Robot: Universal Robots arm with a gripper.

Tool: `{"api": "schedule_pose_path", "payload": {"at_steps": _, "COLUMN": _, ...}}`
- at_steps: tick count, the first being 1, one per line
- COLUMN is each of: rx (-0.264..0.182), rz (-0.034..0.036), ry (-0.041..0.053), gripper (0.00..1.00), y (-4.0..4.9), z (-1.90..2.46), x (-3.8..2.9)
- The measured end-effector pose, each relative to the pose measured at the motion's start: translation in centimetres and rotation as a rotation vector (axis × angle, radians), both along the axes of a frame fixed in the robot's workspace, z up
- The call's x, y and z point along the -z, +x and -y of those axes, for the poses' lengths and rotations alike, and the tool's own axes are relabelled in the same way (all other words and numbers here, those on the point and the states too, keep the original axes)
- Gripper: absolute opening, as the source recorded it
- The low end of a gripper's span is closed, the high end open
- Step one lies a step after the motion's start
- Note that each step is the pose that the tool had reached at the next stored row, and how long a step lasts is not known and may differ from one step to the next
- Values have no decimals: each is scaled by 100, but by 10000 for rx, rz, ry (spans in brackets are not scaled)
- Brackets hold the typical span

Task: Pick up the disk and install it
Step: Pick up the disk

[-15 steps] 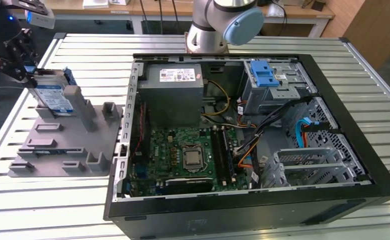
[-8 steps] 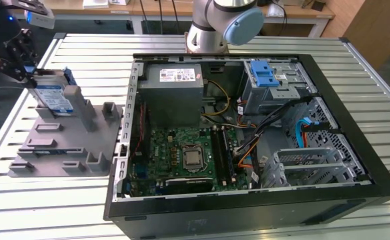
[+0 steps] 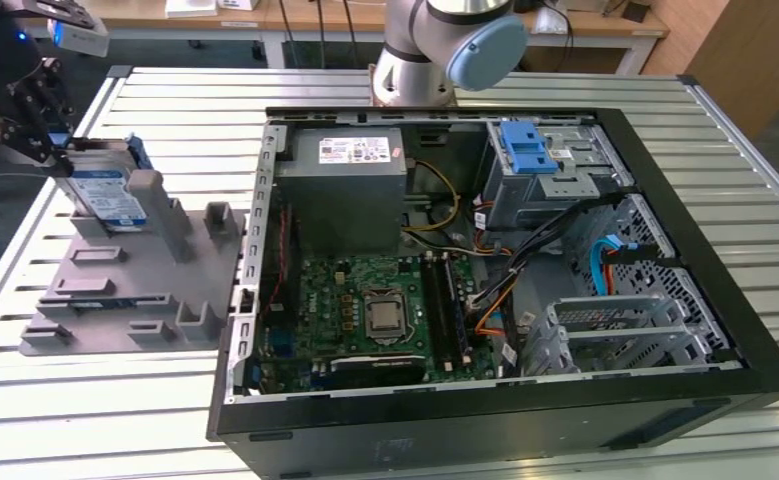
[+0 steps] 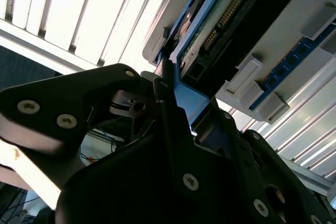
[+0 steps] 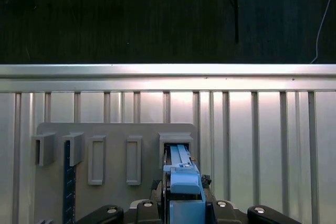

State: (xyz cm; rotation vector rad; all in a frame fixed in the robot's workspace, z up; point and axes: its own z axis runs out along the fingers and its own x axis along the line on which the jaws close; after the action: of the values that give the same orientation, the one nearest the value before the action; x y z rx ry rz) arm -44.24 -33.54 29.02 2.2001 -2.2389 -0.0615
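My tool (image 3: 58, 152) sits right above the disk (image 3: 106, 196), standing upright in its grey holder (image 3: 136, 290), and I believe it grips the top edge.

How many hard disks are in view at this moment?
1. The disk stands on edge in the grey holder at the exterior view's left, outside the computer case, with the gripper shut on its upper end. The case's drive bays may hide others.

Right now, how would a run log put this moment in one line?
pincer: shut on flat silver hard disk with blue side rails | disk: upright in grey slotted stand | not yet installed
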Motion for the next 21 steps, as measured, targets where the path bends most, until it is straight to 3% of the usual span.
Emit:
{"api": "schedule_pose_path", "payload": {"at_steps": 13, "rx": -172, "rz": 1, "ry": -2, "gripper": 37, "y": 0, "z": 0, "x": 0}}
{"api": "schedule_pose_path", "payload": {"at_steps": 15, "rx": -172, "rz": 1, "ry": -2, "gripper": 38, "y": 0, "z": 0, "x": 0}}
{"api": "schedule_pose_path", "payload": {"at_steps": 16, "rx": -173, "rz": 1, "ry": -2, "gripper": 44, "y": 0, "z": 0, "x": 0}}
{"api": "schedule_pose_path", "payload": {"at_steps": 21, "rx": -175, "rz": 1, "ry": -3, "gripper": 43, "y": 0, "z": 0, "x": 0}}
